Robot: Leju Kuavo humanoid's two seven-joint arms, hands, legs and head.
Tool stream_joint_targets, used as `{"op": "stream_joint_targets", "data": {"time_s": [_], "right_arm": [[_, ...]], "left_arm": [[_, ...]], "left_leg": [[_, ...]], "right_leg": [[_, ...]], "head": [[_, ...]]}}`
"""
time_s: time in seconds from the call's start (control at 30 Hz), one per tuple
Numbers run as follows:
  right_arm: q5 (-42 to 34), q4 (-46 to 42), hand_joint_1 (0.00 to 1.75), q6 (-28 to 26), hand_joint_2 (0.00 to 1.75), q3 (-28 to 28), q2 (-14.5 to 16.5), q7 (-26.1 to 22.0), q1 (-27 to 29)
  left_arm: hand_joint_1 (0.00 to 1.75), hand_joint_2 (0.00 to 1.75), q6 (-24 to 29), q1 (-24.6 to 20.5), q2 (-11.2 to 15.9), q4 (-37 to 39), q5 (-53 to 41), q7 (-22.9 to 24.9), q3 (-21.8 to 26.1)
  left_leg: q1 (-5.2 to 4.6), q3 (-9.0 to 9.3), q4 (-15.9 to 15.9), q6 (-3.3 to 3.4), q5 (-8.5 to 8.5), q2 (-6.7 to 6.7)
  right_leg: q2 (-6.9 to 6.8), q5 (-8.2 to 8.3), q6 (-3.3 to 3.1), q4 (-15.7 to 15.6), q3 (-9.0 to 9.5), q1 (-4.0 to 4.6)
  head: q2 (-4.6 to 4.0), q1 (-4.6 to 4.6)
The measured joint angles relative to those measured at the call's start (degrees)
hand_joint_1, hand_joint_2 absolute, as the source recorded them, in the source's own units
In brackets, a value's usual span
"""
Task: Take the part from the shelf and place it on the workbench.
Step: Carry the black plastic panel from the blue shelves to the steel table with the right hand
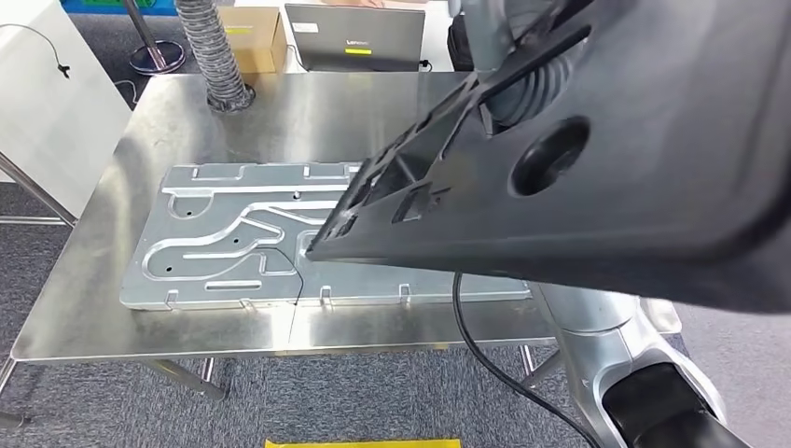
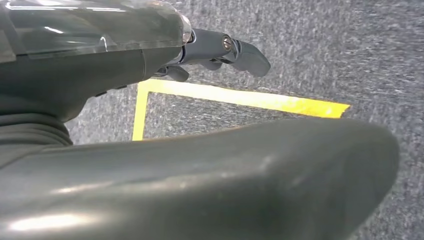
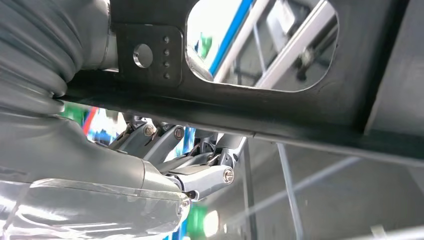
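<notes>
The carry is the step in hand: the black part (image 1: 597, 159), a big flat plastic panel with cut-out windows and a round recess, is up in the air over the steel counter (image 1: 84, 308), not yet set down. The right robot hand (image 3: 200, 160) has it; from the right wrist camera the fingers curl up against the panel's lower edge, with the panel's frame passing just above them and a grey ribbed cover pressed beside it. I take that as a grip on the part, though the contact is partly hidden by the panel itself.

The far corner of the part, away from the right robot hand, hangs over a silver machined plate (image 1: 233, 238) that lies flat on the counter; whether it touches the plate I cannot tell. A black cable (image 1: 466, 336) trails off the counter edge below the part.

The left robot hand (image 2: 220, 50) hangs low over grey carpet and a yellow floor marking (image 2: 240, 97), fingers loosely extended, nothing in them.

Next, I'd judge, the panel must be tipped level and lowered onto the counter, likely onto or beside the plate, before the fingers let go.
</notes>
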Motion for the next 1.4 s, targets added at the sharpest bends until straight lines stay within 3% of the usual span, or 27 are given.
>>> {"op": "stream_joint_targets", "data": {"time_s": [0.07,0.13,0.2,0.3,0.33,0.43,0.47,0.5,0.57,0.63,0.73,0.8,0.83,0.9,0.97,1.0,1.03,1.1,1.13,1.17,1.23,1.3,1.37,1.4], "right_arm": [[3.26,-1.15,1.75,-2.29,1.75,-0.66,-0.34,0.66,0.58],[6.28,-2.05,1.75,-4.41,1.75,-1.19,-0.8,1.78,0.99],[8.37,-2.16,1.75,-5.92,1.75,-1.73,-1.48,2.77,1.23],[10.55,2.19,1.75,-4.99,1.75,-4.19,-3.17,1.26,-0.69],[11.77,4.77,1.75,-4.06,1.75,-5.49,-3.63,0.44,-1.72],[18.39,12.33,1.75,-2.82,1.75,-8.6,-4.11,0.51,-3.41],[20.84,14.54,1.75,-2.93,1.75,-9.02,-4.15,1.18,-3.68],[23.27,16.81,1.75,-3.1,1.75,-9.17,-4.19,1.94,-4.07],[27.55,21.47,1.75,-3.42,1.75,-9.26,-4.28,3.32,-5.61],[31.84,27.21,1.75,-3.74,1.75,-9.26,-4.5,4.21,-8.2],[37.92,36.25,1.75,-4.23,1.75,-9.11,-4.95,4.85,-11.8],[41.64,41.93,1.75,-4.3,1.75,-8.83,-5.3,5.12,-13.73],[43.27,44.7,1.75,-4.27,1.75,-8.61,-5.44,5.21,-14.87],[46.32,50.09,1.75,-4.16,1.75,-8.04,-5.62,5.41,-16.82],[48.89,54.65,1.75,-3.96,1.75,-7.23,-5.76,5.92,-17.92],[50.02,56.6,1.75,-3.79,1.75,-6.74,-5.81,6.28,-18.39],[50.95,58.45,1.75,-3.54,1.75,-6.22,-5.84,6.65,-18.99],[52.12,61.61,1.75,-2.91,1.75,-5.43,-5.83,7.15,-20.51],[52.43,62.96,1.75,-2.57,1.75,-5.14,-5.79,7.34,-21.32],[52.6,64.24,1.75,-2.25,1.75,-4.91,-5.73,7.48,-22.01],[52.78,66.62,1.75,-1.63,1.75,-4.52,-5.56,7.78,-22.79],[52.92,68.45,0.87,-1.09,0.87,-4.33,-5.38,8.0,-22.98],[52.82,69.69,0.0,-0.33,0.0,-4.29,-5.09,8.03,-23.24],[52.6,70.34,0.0,0.22,0.0,-4.29,-4.93,7.94,-23.38]], "left_arm": [[0.0,0.0,0.66,0.18,0.03,0.0,0.38,0.23,0.52],[0.0,0.0,1.19,0.15,0.09,0.0,0.68,0.47,1.18],[0.0,0.0,1.34,0.06,0.26,0.0,0.58,0.68,1.72],[0.0,0.0,0.91,-0.09,0.79,0.0,-0.33,0.74,2.13],[0.0,0.0,0.78,-0.16,0.95,0.0,-0.55,0.67,2.21],[0.0,0.0,0.32,-0.09,1.17,0.0,-0.88,0.12,2.58],[0.0,0.0,0.15,-0.01,1.22,0.0,-0.98,-0.12,2.69],[0.0,0.0,0.02,0.03,1.26,0.0,-1.13,-0.36,2.78],[0.0,0.0,-0.21,-0.01,1.32,0.0,-1.5,-0.83,2.94],[0.0,0.0,-0.61,-0.18,1.38,0.0,-2.06,-1.16,3.1],[0.0,0.0,-1.02,-0.23,1.44,0.0,-2.91,-1.32,3.28],[0.0,0.0,-1.09,-0.18,1.44,0.0,-3.43,-1.45,3.39],[0.0,0.0,-1.13,-0.25,1.43,0.0,-3.69,-1.56,3.45],[0.0,0.0,-1.16,-0.36,1.43,0.0,-4.11,-1.76,3.52],[0.0,0.0,-1.15,-0.33,1.44,0.0,-4.4,-1.89,3.59],[0.0,0.0,-1.15,-0.31,1.45,0.0,-4.49,-1.95,3.62],[0.0,0.0,-1.15,-0.31,1.45,0.0,-4.56,-2.01,3.64],[0.0,0.0,-1.16,-0.36,1.42,0.0,-4.64,-2.19,3.65],[0.0,0.0,-1.16,-0.39,1.4,0.0,-4.67,-2.32,3.66],[0.0,0.0,-1.16,-0.39,1.38,0.0,-4.69,-2.53,3.66],[0.0,0.0,-1.18,-0.35,1.36,0.0,-4.72,-3.15,3.68],[0.0,0.87,-1.28,-0.32,1.34,0.0,-4.8,-3.84,3.69],[0.0,1.75,-1.53,-0.29,1.27,0.0,-5.03,-4.46,3.7],[0.0,1.75,-1.66,-0.27,1.24,0.0,-5.14,-4.79,3.71]], "left_leg": [[-0.16,1.26,-0.01,-0.07,-0.98,-0.04],[-0.29,1.99,0.01,-0.4,-1.76,-0.08],[-0.39,2.26,0.23,-0.98,-2.08,-0.05],[-0.43,1.74,2.15,-1.77,-3.23,0.05],[-0.33,0.52,4.64,-2.0,-4.52,0.08],[0.0,-5.54,15.42,-2.57,-8.86,0.12],[0.08,-6.72,16.83,-2.7,-8.85,0.13],[0.15,-6.84,15.97,-2.81,-7.64,0.13],[0.24,-4.47,8.97,-2.88,-2.96,0.15],[0.07,-2.14,2.6,-2.48,-0.39,0.18],[-0.13,-1.72,1.15,-1.14,0.2,0.06],[0.05,-1.65,0.8,-0.53,0.65,0.02],[0.14,-1.59,0.61,-0.28,0.82,0.02],[0.14,-1.56,0.55,-0.03,0.88,0.03],[0.13,-1.5,0.58,0.05,0.82,0.01],[0.13,-1.47,0.63,0.04,0.77,-0.01],[0.12,-1.43,0.71,-0.03,0.7,-0.04],[0.0,-1.4,0.92,-0.31,0.45,-0.1],[-0.09,-1.45,1.01,-0.51,0.34,-0.12],[-0.14,-1.5,1.05,-0.73,0.26,-0.12],[-0.13,-1.47,0.93,-1.22,0.25,-0.12],[-0.15,-1.63,1.55,-1.75,-0.44,-0.05],[-0.13,-3.62,6.17,-2.2,-3.15,0.07],[-0.1,-5.41,10.08,-2.36,-5.0,0.1]], "right_leg": [[-0.03,6.12,-0.67,-7.21,1.66,0.18],[-0.09,9.39,-1.41,-13.0,3.28,0.61],[-0.08,9.32,-1.92,-14.35,3.63,0.89],[-0.13,9.72,-2.52,-15.15,4.62,0.49],[-0.21,9.7,-2.67,-15.34,4.94,0.36],[-0.32,9.47,-2.99,-15.35,5.18,0.36],[-0.25,9.38,-2.98,-15.26,5.2,0.35],[-0.16,9.28,-2.91,-15.14,5.23,0.32],[-0.04,8.96,-2.59,-14.78,5.3,0.22],[-0.02,8.74,-2.1,-14.34,5.07,0.3],[-0.07,8.7,-1.19,-14.1,4.62,0.49],[-0.11,7.76,-0.59,-13.02,4.21,0.38],[-0.12,6.47,-0.29,-10.99,3.3,0.29],[-0.16,2.85,0.22,-3.51,-0.15,0.11],[-0.16,1.21,0.46,2.47,-3.21,-0.01],[-0.16,2.03,0.44,2.35,-3.34,-0.03],[-0.16,3.8,0.32,-0.12,-2.36,-0.04],[-0.16,7.77,-0.21,-8.29,1.45,0.12],[-0.16,8.87,-0.49,-11.51,2.94,0.27],[-0.14,9.27,-0.72,-13.34,3.78,0.44],[-0.13,9.13,-1.13,-14.07,4.02,0.61],[-0.26,9.3,-1.71,-14.55,4.39,0.29],[-0.38,9.43,-2.25,-14.96,4.73,0.03],[-0.36,9.4,-2.43,-14.99,4.77,0.08]], "head": [[0.0,0.0],[0.0,-0.01],[0.0,-0.01],[0.0,-0.02],[0.0,-0.02],[0.0,-0.02],[0.0,-0.02],[0.0,-0.02],[0.0,-0.02],[0.0,-0.02],[0.0,-0.02],[0.0,-0.02],[0.0,-0.02],[0.0,-0.01],[0.0,-0.01],[0.0,-0.01],[0.0,-0.01],[0.0,-0.01],[0.0,-0.02],[0.0,-0.02],[0.0,-0.02],[0.0,-0.01],[0.0,-0.02],[0.0,-0.02]]}}
